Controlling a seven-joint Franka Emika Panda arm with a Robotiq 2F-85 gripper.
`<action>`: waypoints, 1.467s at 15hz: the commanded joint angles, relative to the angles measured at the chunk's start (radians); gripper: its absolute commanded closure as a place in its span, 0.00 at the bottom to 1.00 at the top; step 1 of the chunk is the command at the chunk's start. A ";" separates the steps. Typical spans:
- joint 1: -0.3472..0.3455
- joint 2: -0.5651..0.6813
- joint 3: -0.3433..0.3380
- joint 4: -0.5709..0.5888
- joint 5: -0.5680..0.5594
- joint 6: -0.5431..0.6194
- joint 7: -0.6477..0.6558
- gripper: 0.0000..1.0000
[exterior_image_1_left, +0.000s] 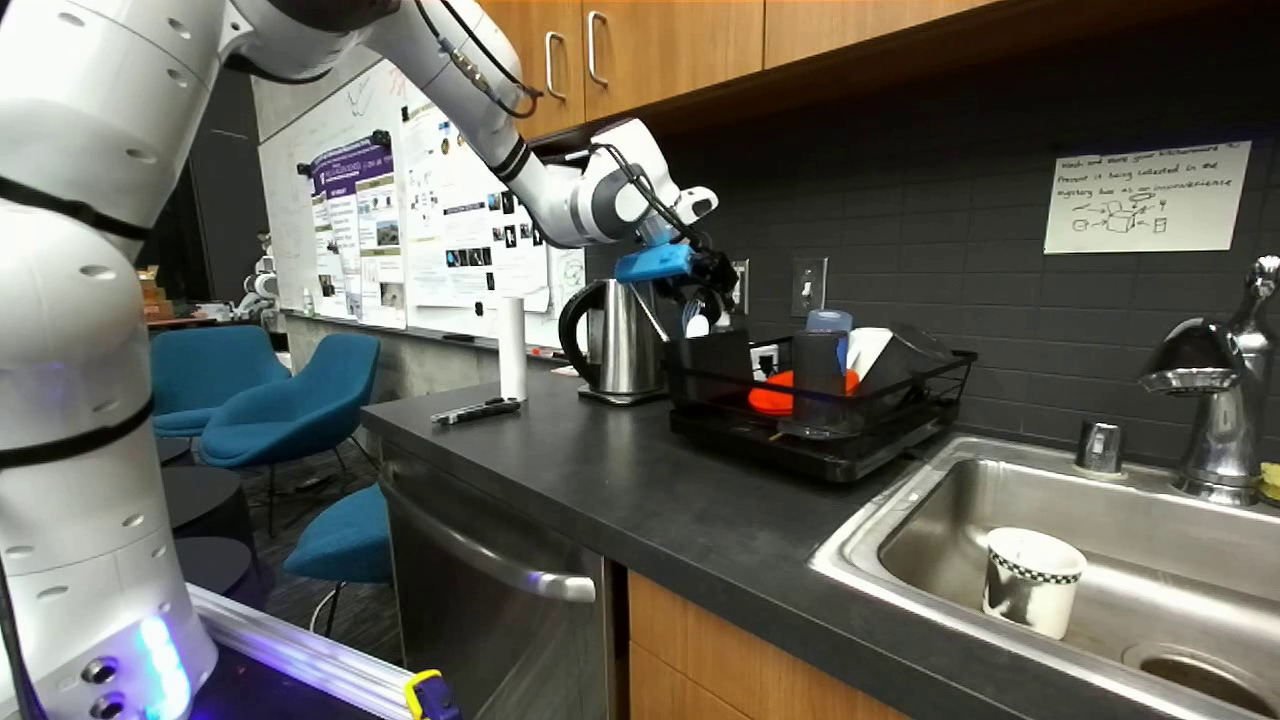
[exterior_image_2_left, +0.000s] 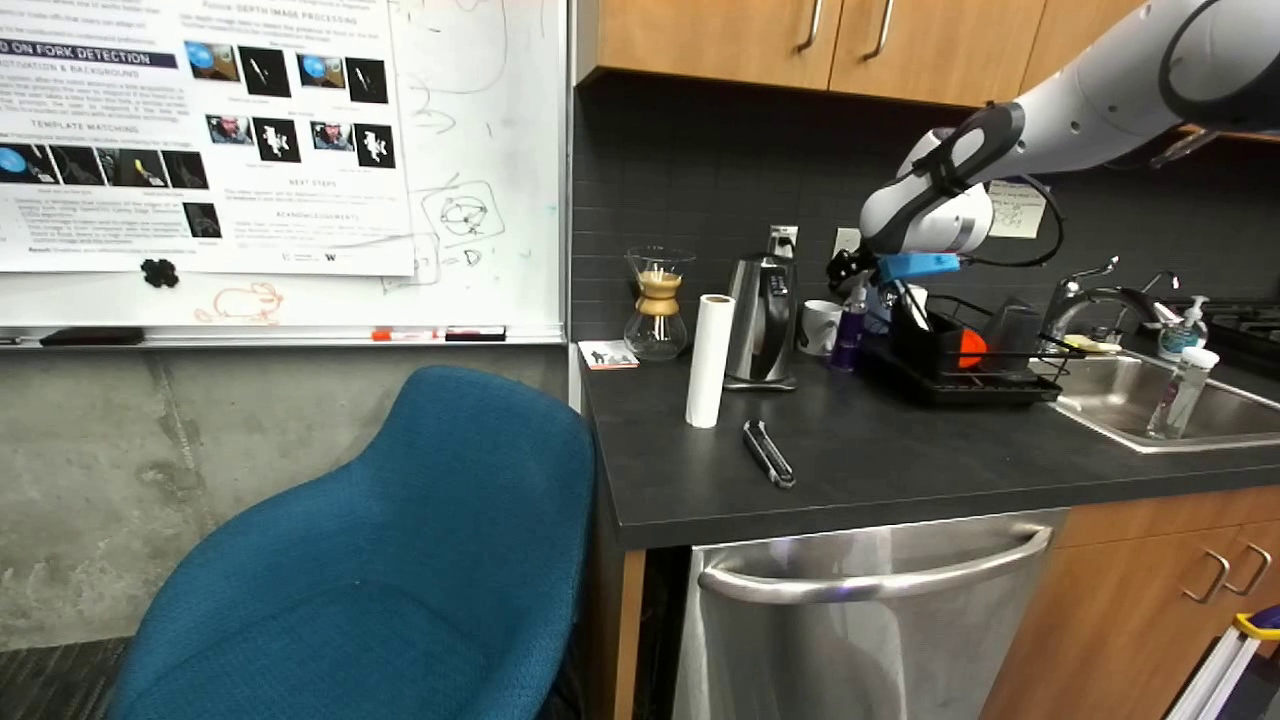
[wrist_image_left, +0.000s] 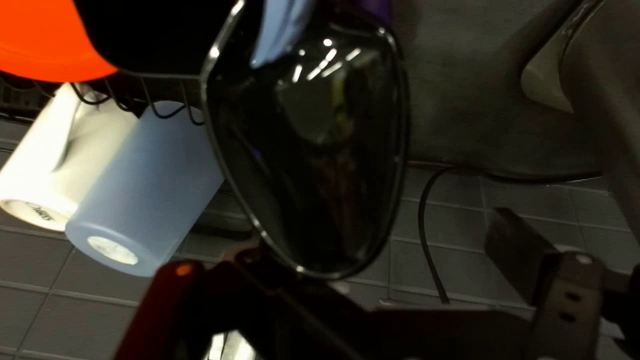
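Observation:
My gripper (wrist_image_left: 385, 260) is open above the utensil end of the black dish rack (wrist_image_left: 165, 112). It also shows in both exterior views (exterior_image_1_left: 712, 280) (exterior_image_2_left: 850, 268), with a blue part on its mount. In the wrist view, a dark glossy oval like a spoon bowl (wrist_image_left: 310, 165) stands close to the camera and overlaps the left finger. I cannot tell whether they touch. The right finger is apart from it, with dark wall tiles and a cord between. A pale blue cup (wrist_image_left: 145, 195), a white mug (wrist_image_left: 80, 150) and an orange item (wrist_image_left: 45, 45) lie to the left.
A steel kettle (exterior_image_1_left: 625, 340) stands beside the rack, to the left of the gripper. A white paper roll (exterior_image_2_left: 710, 360), a dark tool (exterior_image_2_left: 768, 455) and a glass coffee maker (exterior_image_2_left: 657, 310) are on the counter. The sink (exterior_image_1_left: 950, 500) holds a white cup (exterior_image_1_left: 1030, 580). Cabinets (exterior_image_1_left: 670, 50) hang above.

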 joint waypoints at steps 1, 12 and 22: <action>-0.005 0.003 0.017 -0.011 0.004 0.009 0.008 0.00; 0.005 -0.011 0.010 -0.031 -0.003 0.033 0.029 0.39; 0.012 -0.032 -0.020 -0.089 -0.018 0.090 0.062 0.93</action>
